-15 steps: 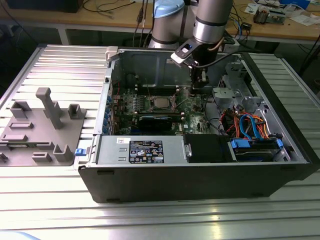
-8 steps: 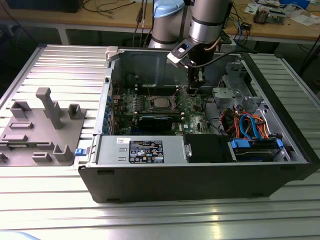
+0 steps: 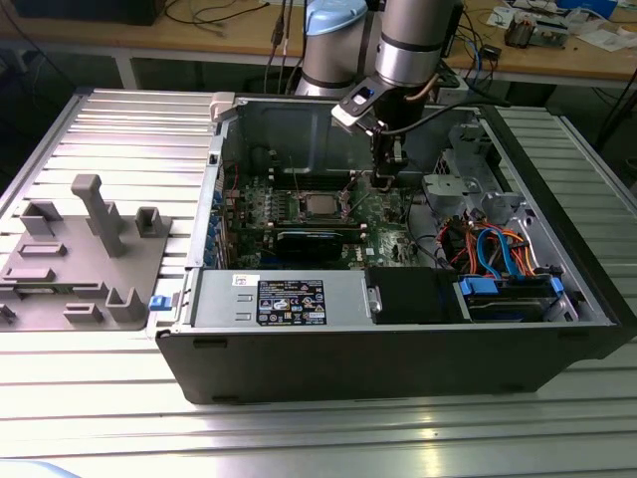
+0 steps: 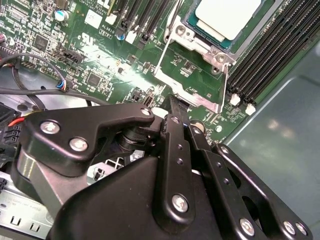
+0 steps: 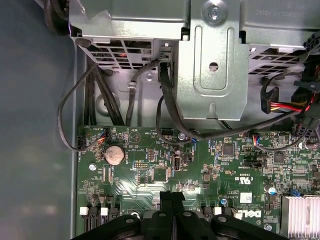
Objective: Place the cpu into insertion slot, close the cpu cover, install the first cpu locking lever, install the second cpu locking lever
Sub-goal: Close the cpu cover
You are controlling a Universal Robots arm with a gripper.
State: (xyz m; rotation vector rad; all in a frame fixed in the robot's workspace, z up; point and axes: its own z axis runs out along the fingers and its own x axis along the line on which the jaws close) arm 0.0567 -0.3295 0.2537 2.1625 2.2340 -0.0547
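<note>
Slatted metal bench [image 3: 100,129] carries an open computer case [image 3: 398,349] laid on its side near the middle, probably so the green board [image 5: 165,165] faces up to the arm. On that board the cpu [image 4: 227,17] is seated in the insertion slot [image 4: 210,39], silver face up. The cpu cover [image 4: 200,47] is open, its frame tilted up from the slot toward the gripper. Two thin wire levers run beside the slot: one [image 4: 161,52] slants away from it and the other [image 4: 226,82] lies along the opposite side. Whether either is latched I cannot tell. The gripper [image 4: 172,102] is clenched with nothing visible between its fingers. Its narrow tip is just beside the slot's corner, which suits pushing a thin wire. A grey plastic holder [image 3: 85,249] sits toward the bench's edge at the exterior view's left.
</note>
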